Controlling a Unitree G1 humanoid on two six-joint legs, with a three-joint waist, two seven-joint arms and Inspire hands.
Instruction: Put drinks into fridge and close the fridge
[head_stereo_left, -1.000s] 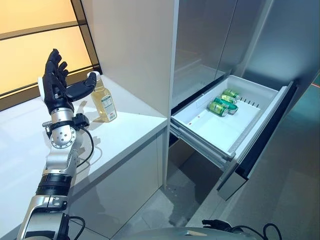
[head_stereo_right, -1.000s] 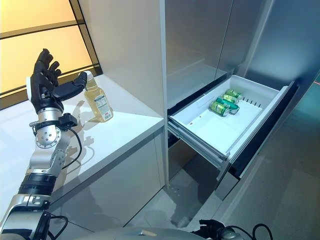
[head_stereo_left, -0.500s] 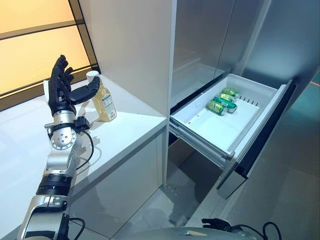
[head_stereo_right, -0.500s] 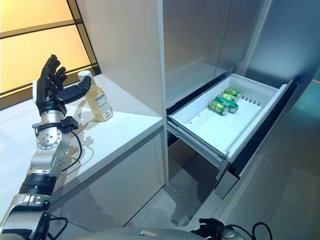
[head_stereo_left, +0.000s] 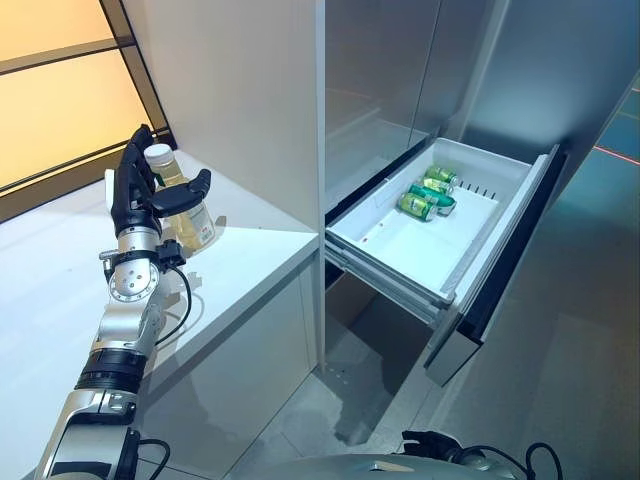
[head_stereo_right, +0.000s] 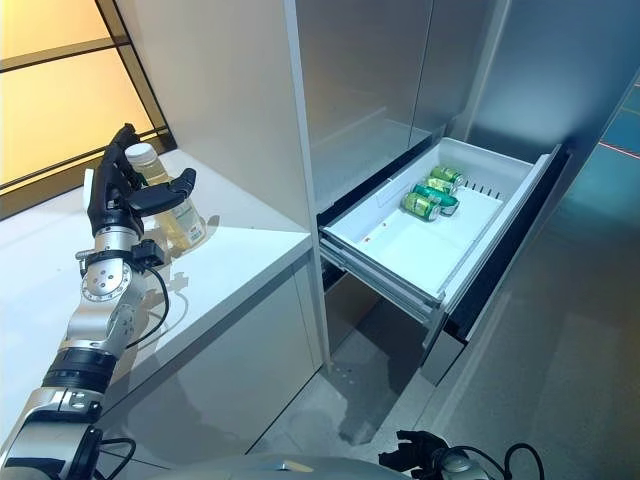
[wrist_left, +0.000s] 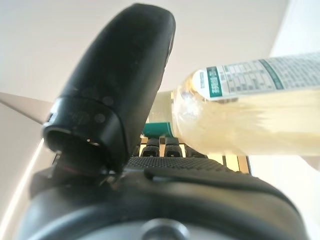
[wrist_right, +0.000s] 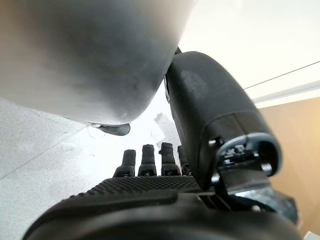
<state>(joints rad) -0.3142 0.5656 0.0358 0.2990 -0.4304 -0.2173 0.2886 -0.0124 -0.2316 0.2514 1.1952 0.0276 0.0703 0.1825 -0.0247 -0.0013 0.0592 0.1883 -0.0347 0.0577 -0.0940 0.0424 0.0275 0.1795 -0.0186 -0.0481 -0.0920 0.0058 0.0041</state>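
Observation:
A clear bottle of yellow drink (head_stereo_left: 193, 226) with a white cap stands upright on the white counter (head_stereo_left: 250, 250), near the tall white cabinet wall. My left hand (head_stereo_left: 130, 196) is open around it, with the thumb across the bottle's front and the straight fingers behind it. In the left wrist view the bottle (wrist_left: 250, 115) lies between the thumb (wrist_left: 120, 85) and the fingers, which are not closed on it. The fridge drawer (head_stereo_left: 400, 245) is pulled out and holds green cans (head_stereo_left: 425, 192) at its far end. My right hand (wrist_right: 150, 200) is open and hangs above the grey floor.
The cabinet wall (head_stereo_left: 240, 90) rises just right of the bottle. The open drawer's dark front panel (head_stereo_left: 500, 270) juts out over the grey floor (head_stereo_left: 560, 400). The counter stretches left toward an orange-lit window (head_stereo_left: 50, 90).
My left hand has moved right and down and now brackets the bottle, thumb in front and fingers behind. The whole picture has shifted left as the camera turned.

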